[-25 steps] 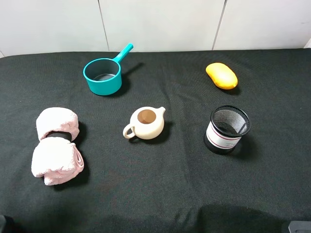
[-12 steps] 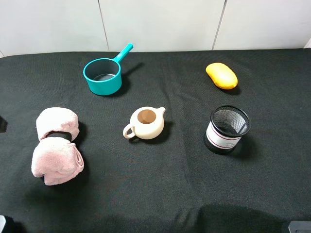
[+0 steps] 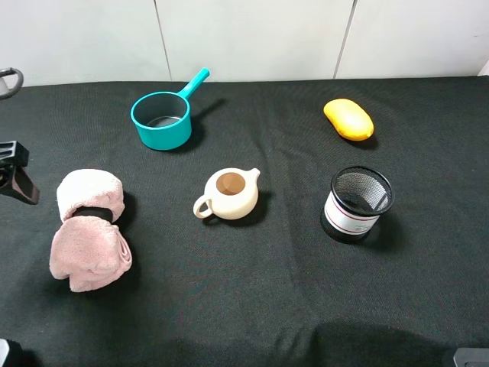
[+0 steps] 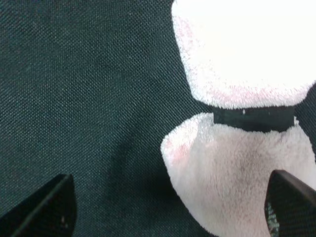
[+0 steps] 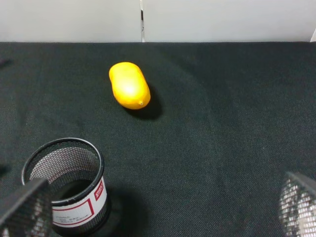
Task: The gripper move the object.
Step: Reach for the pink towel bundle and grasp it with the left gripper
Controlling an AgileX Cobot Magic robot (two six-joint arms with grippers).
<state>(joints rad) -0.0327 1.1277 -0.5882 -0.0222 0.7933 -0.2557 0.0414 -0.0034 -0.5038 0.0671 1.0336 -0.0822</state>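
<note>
Left claw [image 4: 170, 207] spread, offset beside towel bundle [image 4: 247, 163]. Risk judged: one soft lobe alone is pinched, black band [image 4: 254, 118] missed; bundle is dragged or dropped on counter [image 4: 74, 98].

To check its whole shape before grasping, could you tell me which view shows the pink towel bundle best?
The exterior high view: the whole towel bundle shows, both lobes and its black band. The left wrist view crops it and overexposes one lobe. The right wrist view misses it entirely.
</note>
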